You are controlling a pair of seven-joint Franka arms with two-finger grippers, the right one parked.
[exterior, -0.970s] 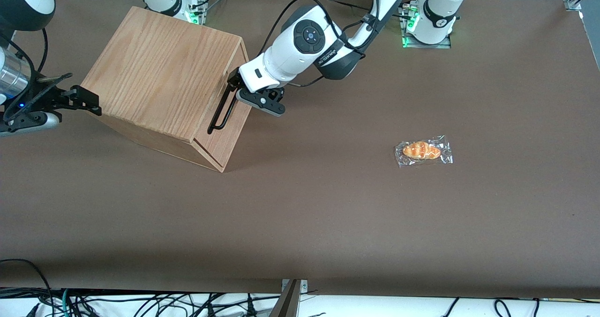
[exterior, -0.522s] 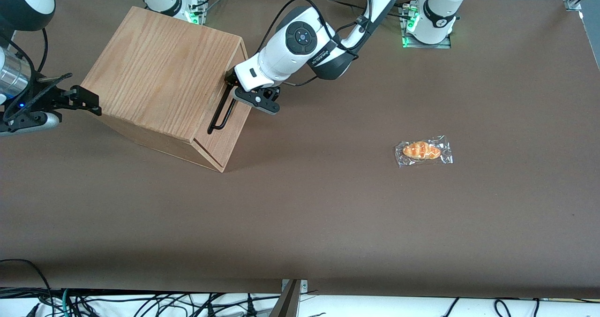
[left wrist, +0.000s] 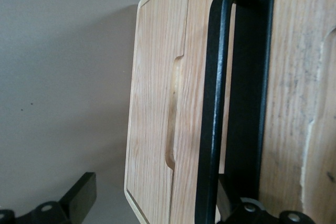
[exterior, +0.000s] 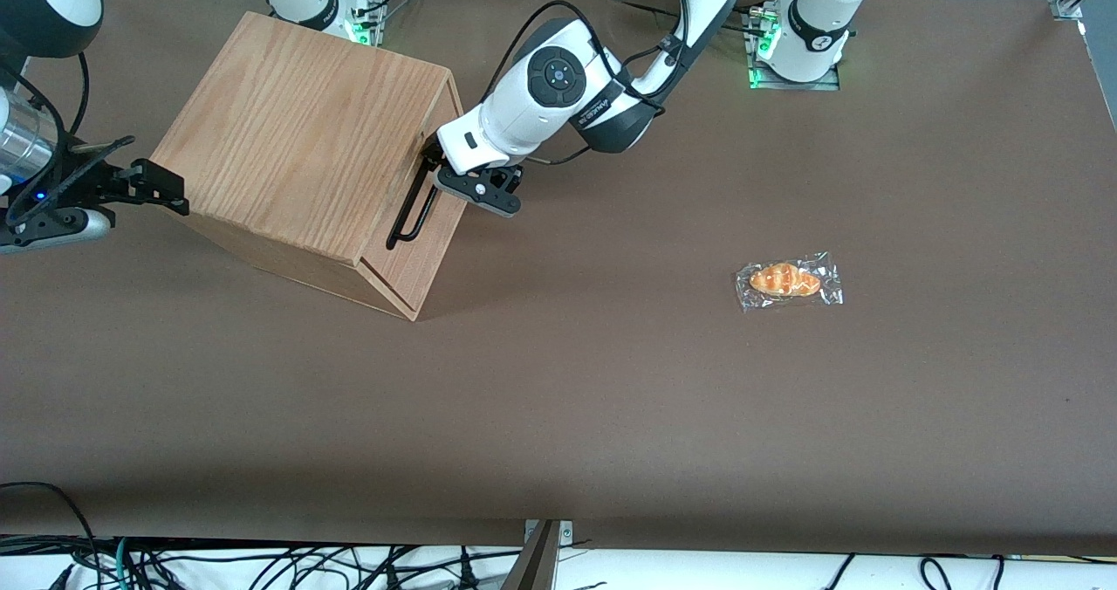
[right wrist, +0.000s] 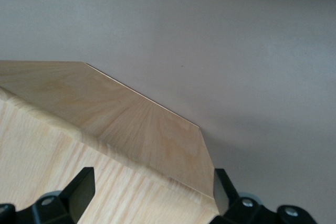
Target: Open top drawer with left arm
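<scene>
The oak-grain cabinet [exterior: 305,136] stands on the brown table toward the parked arm's end. The top drawer [exterior: 434,232] looks pushed in, with its long black bar handle [exterior: 410,210] on the front. The white left arm [exterior: 550,92] reaches down to the handle's end farther from the front camera. My gripper [exterior: 452,174] is open there. In the left wrist view the handle [left wrist: 212,103] runs between the two fingers [left wrist: 79,198], close to one finger and untouched by the other, in front of the drawer front [left wrist: 197,35]. My gripper [left wrist: 157,205] holds nothing.
A wrapped bread roll [exterior: 788,280] lies on the table toward the working arm's end, nearer the front camera. The parked arm's gripper [exterior: 96,193] hovers close beside the cabinet. Arm bases [exterior: 798,40] stand at the table's edge farthest from the front camera.
The left arm has barely moved, keeping the open gripper at the handle's end. The cabinet and the drawer have not moved.
</scene>
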